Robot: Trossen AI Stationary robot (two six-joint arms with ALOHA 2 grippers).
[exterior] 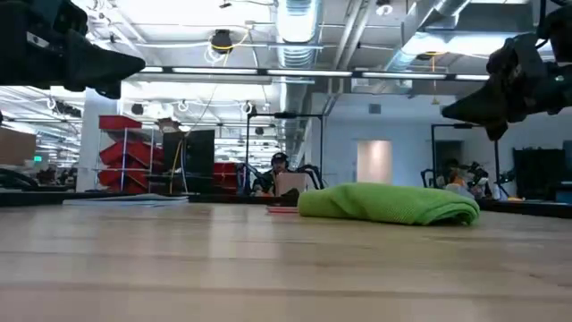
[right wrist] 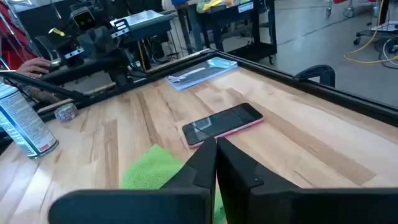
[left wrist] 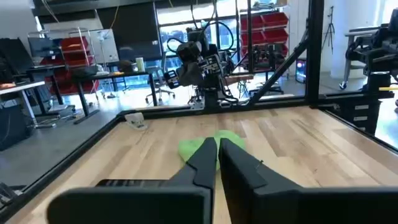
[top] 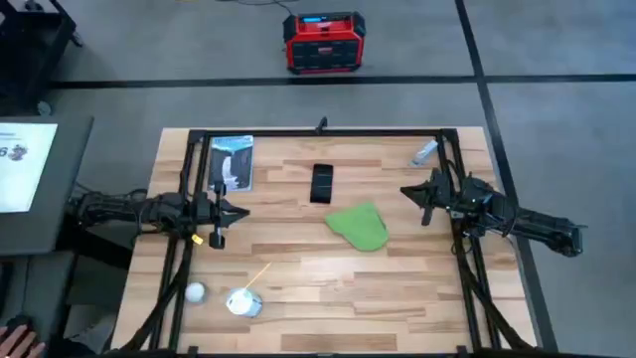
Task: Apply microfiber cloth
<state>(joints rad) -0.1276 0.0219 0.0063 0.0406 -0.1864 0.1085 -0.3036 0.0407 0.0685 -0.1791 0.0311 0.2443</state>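
Both grippers, left (top: 231,211) and right (top: 412,192), hang clenched and empty either side of the microfiber cloth (top: 360,227), which lies untouched just beside the phone (top: 322,183), so nothing looks started

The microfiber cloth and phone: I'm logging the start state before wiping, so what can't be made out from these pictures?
- Phone screen: dirt or smears too small in the high view; glare covers it in the right wrist view.
- Microfiber cloth: near part hidden behind the right gripper fingers in the right wrist view, partly behind the left gripper fingers in the left wrist view.
- Phone in the low view: partly hidden behind the cloth.
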